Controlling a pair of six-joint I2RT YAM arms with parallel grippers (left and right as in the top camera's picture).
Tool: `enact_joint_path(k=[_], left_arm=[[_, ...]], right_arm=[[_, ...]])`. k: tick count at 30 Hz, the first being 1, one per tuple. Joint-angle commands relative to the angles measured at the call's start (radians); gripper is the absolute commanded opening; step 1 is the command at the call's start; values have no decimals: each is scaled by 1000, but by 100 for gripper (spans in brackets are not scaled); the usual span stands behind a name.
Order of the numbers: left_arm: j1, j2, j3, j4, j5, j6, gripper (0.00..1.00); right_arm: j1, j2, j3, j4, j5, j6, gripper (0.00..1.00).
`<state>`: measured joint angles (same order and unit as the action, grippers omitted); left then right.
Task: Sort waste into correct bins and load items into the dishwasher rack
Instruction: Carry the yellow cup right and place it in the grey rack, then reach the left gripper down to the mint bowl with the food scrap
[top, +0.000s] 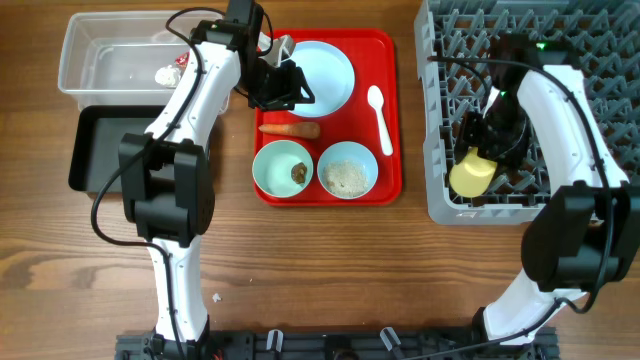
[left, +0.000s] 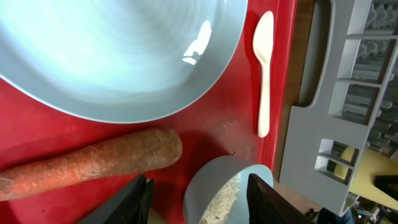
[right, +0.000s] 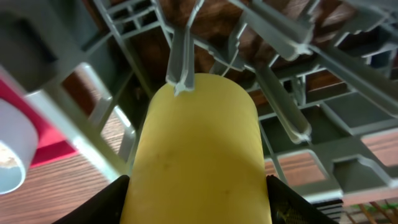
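Note:
On the red tray, my left gripper (top: 282, 88) hangs open and empty between the pale blue plate (top: 325, 75) and the orange carrot (top: 290, 129). The left wrist view shows the carrot (left: 93, 163) just ahead of the left finger and the rice bowl (left: 227, 193) under the gap. Beside them lie the white spoon (top: 380, 118), a bowl with brown scraps (top: 282, 168) and the rice bowl (top: 347, 170). My right gripper (top: 488, 148) is shut on the yellow cup (top: 472, 175), tilted among the pegs of the grey dishwasher rack (top: 440, 100). The cup (right: 196, 149) fills the right wrist view.
The clear tub (top: 100, 50) at the back left holds the red-and-white wrapper (top: 180, 60) and a white tissue (top: 165, 75). The black tray (top: 100, 150) sits just in front of it. The red tray's rim (top: 392, 60) lies between the bins and the rack.

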<state>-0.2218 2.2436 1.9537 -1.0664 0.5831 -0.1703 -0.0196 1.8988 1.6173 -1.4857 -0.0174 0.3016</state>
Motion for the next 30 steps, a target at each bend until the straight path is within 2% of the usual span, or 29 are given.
enact_joint_path(k=[1,2,4,5,7,14,19,22,26,30], left_arm=[[-3,-47,18,-1,-17,5,50],[-3,-47,18,-1,-17,5,50],[-3,-47,18,0,-17,5,50],[-3,-47,19,1,-17,6,50],[-3,-47,20,3,-17,9,50],[-3,-136,38,-13,-83,9,63],[-11,-260,38,-69,-216,8,65],[-47,-318,38,-148,-290,4,64],[-122,-314,20,-231,-364,-36,66],[-200,-314,-59,-211,-438,-92,68]], right_arm=[[0,9,-21,10,18,-8,69],[0,8,-20,15,18,-7,80],[-1,8,-14,16,18,-11,89],[-1,8,-8,17,18,-11,90],[-1,6,15,16,18,-11,91],[0,-24,235,-35,-1,-52,93],[1,-40,371,-46,-165,-142,93],[13,-51,375,-4,-265,-171,93],[32,-51,374,49,-276,-167,92],[43,-50,373,86,-276,-160,92]])
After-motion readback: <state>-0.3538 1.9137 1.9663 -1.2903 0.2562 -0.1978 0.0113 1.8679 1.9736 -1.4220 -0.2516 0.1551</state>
